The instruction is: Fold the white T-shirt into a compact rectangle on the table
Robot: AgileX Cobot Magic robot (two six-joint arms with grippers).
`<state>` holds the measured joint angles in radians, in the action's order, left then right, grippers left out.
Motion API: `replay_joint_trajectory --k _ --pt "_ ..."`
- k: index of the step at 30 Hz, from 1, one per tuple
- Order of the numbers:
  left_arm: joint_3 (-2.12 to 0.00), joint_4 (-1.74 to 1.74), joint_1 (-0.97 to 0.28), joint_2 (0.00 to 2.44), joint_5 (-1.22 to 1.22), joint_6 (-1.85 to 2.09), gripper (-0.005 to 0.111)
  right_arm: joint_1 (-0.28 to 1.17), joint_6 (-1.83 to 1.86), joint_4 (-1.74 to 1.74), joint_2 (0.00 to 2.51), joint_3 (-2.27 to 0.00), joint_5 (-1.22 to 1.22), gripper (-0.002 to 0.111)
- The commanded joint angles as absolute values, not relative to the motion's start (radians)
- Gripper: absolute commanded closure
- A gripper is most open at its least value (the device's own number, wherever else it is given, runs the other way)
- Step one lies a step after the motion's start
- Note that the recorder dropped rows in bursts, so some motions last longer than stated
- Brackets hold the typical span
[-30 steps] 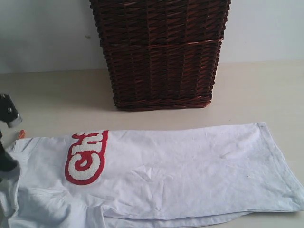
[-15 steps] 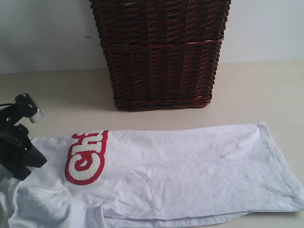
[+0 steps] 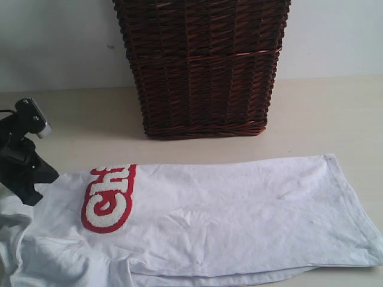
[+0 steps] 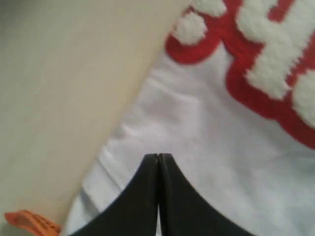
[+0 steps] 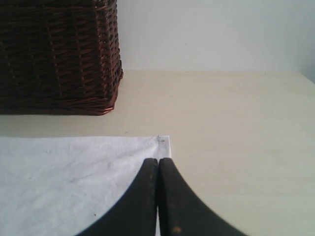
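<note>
White T-shirt (image 3: 227, 209) awaits next fold on table (image 3: 323, 113)
Left gripper (image 4: 157, 160) has moved in over the collar end; its fingers, and those of the right gripper (image 5: 157, 163), are pressed together.

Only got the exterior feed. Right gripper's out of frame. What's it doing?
Observer: In the right wrist view the right gripper is shut, with its tips over the white T-shirt just short of a corner.
Operator: Pinching cloth?
Observer: No. The fingers are clear of the shirt.
Operator: Left jaws? They're just a dark blob for me.
Observer: In the left wrist view the left gripper is shut over white cloth, short of the red lettering.
</note>
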<state>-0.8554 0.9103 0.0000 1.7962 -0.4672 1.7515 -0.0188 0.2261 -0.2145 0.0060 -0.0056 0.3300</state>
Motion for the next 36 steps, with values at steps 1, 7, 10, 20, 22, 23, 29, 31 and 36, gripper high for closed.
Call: replay_joint_trajectory --k 1,7,10,20,22,23,29,31,36 --pt "-0.896 0.953 0.001 1.896 -0.455 1.819 0.107 -0.023 0.232 -0.211 0.0 0.0 0.319 0.108" --pt "-0.898 0.969 0.0 2.002 -0.448 1.925 0.107 -0.023 0.232 -0.211 0.0 0.0 0.319 0.108" --pt "-0.908 1.065 0.001 2.059 -0.385 2.037 0.107 -0.023 0.232 -0.211 0.0 0.0 0.319 0.108" --pt "-1.088 1.204 0.0 2.145 -0.319 2.033 0.107 -0.023 0.232 -0.211 0.0 0.0 0.319 0.108" --pt "-1.099 1.208 0.0 2.136 -0.319 1.979 0.107 -0.023 0.232 -0.211 0.0 0.0 0.319 0.108" --pt "-1.099 1.208 0.0 2.104 -0.343 1.908 0.107 -0.023 0.232 -0.211 0.0 0.0 0.319 0.108" --pt "-1.077 1.032 0.069 1.857 -0.877 1.705 0.107 -0.023 0.232 -0.211 0.0 0.0 0.319 0.108" --pt "-1.021 0.892 0.071 1.864 -0.954 1.719 0.107 -0.023 0.232 -0.211 0.0 0.0 0.319 0.108" --pt "-0.848 0.789 0.071 1.891 -0.769 1.802 0.107 -0.023 0.232 -0.211 0.0 0.0 0.319 0.108"
